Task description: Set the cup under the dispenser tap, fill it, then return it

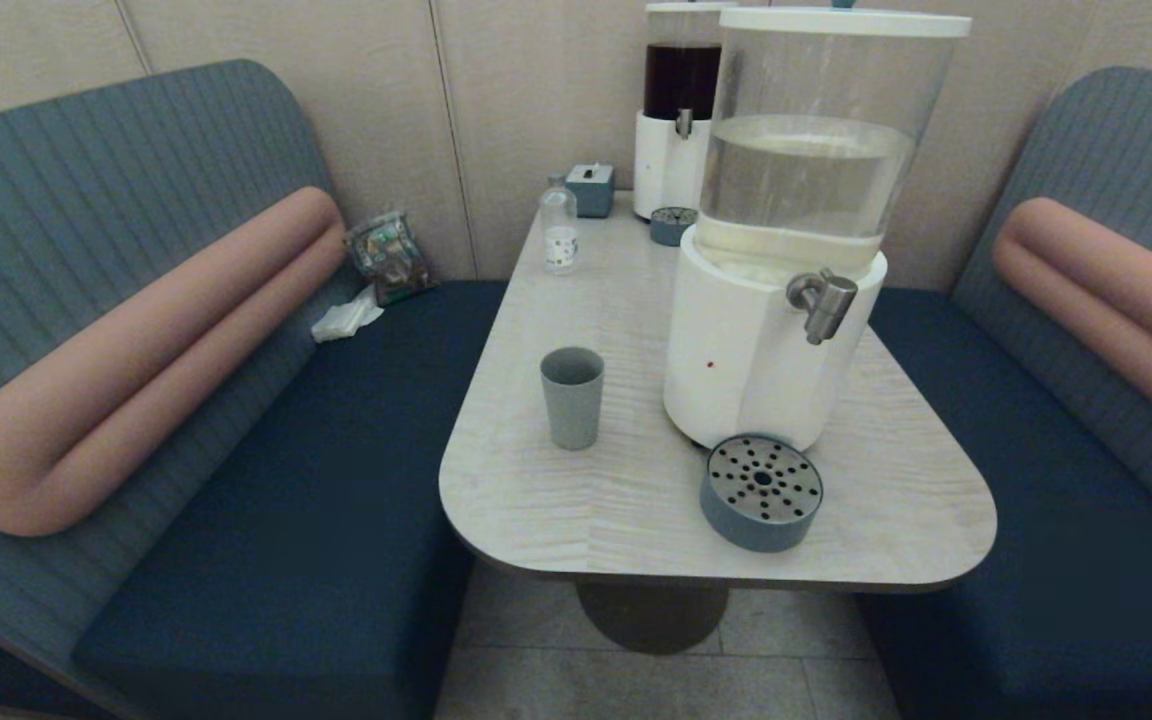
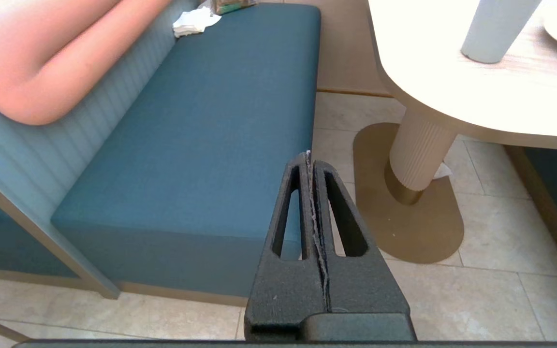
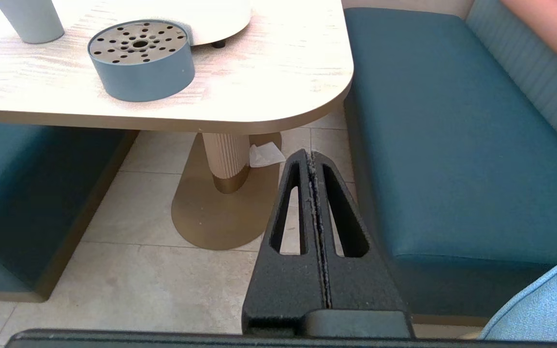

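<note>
The grey-blue cup [image 1: 572, 396] stands upright on the table, left of the big white-based dispenser [image 1: 766, 330]; its lower part shows in the left wrist view [image 2: 493, 29] and the right wrist view [image 3: 29, 19]. The steel dispenser tap [image 1: 821, 300] juts out above the round drip tray [image 1: 762, 491] [image 3: 141, 58], which holds nothing. My left gripper [image 2: 309, 157] is shut and empty, low beside the left bench, below table height. My right gripper [image 3: 310, 155] is shut and empty, low near the right bench. Neither arm shows in the head view.
A small clear bottle [image 1: 559, 237], a tissue box [image 1: 591, 188], a dark-liquid dispenser [image 1: 678, 110] and a second small tray [image 1: 673, 224] stand at the table's far end. The table [image 1: 886, 480] rests on a ribbed pedestal [image 2: 418, 154]. Blue benches [image 1: 316, 480] flank it.
</note>
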{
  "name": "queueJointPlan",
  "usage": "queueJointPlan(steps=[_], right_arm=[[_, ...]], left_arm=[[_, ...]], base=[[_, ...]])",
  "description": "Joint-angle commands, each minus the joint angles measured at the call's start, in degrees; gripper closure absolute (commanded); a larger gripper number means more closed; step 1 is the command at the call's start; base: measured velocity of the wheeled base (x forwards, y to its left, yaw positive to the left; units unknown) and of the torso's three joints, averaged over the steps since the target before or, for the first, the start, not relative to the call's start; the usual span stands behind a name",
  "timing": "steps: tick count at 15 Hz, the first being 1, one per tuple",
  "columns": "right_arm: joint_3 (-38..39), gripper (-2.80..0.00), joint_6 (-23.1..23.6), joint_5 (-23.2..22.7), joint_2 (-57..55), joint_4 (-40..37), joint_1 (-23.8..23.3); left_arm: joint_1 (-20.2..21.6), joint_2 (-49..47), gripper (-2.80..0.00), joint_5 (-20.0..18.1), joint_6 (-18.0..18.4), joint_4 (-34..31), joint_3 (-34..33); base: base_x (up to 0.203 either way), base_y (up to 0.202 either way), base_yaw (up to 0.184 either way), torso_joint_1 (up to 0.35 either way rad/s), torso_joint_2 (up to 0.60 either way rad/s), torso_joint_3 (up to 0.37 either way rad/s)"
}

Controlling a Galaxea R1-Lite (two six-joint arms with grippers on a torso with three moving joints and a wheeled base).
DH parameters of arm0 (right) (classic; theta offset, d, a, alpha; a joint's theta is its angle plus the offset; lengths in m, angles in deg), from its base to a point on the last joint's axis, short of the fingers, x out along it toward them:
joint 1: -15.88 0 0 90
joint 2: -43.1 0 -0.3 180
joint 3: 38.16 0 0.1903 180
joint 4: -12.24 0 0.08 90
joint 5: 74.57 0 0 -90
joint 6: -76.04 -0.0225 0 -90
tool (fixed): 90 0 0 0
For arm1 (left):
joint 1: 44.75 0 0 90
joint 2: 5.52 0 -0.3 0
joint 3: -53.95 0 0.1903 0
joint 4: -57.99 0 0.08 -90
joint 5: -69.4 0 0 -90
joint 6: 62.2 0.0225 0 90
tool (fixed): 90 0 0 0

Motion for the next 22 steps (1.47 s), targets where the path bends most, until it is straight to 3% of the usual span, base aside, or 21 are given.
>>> queueJointPlan(steps=[1, 22], right_arm=[[0.0, 0.00, 0.0, 0.0, 0.0, 0.0, 0.0], [0.0, 0.00, 0.0, 0.0, 0.1, 0.0, 0.0]], left_arm=[[0.0, -0.2, 0.00, 0.0, 0.0, 0.0, -0.1], [0.1, -0.1, 0.00, 0.0, 0.0, 0.0, -0.1]], base=[[0.000, 0.000, 0.000, 0.000, 0.00, 0.000], [0.000, 0.000, 0.000, 0.000, 0.00, 0.000]])
